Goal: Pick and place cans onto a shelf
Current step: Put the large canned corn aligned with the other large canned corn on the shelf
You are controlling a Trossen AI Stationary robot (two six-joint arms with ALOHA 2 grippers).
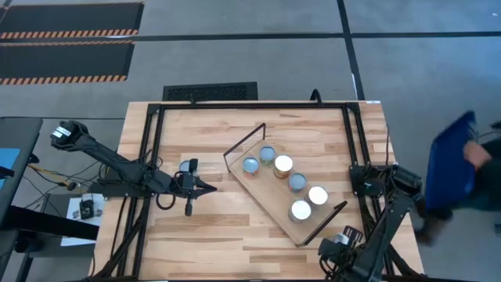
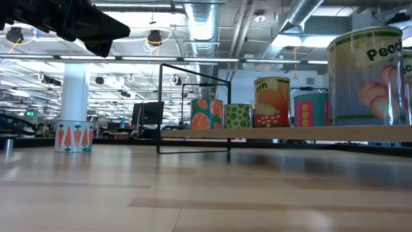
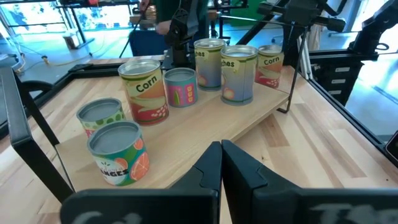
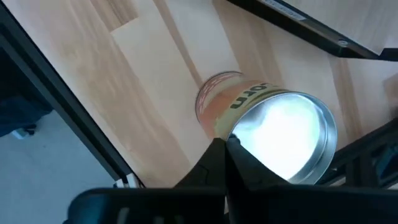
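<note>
Pale-wood shelf (image 1: 275, 205) carries six cans (image 1: 282, 164); both grippers, left (image 1: 210, 187) and right (image 4: 225, 144), are pressed together.

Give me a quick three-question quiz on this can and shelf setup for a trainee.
1. Looking from above, how many cans stand on the shelf?
2. True or false: the left gripper and the right gripper both have their fingers shut.
3. Where does the carrot can stand? A: on the shelf. B: on the tabletop, off the shelf. C: between a gripper's fingers.

Key: 1. Six. 2. True. 3. B.
</note>
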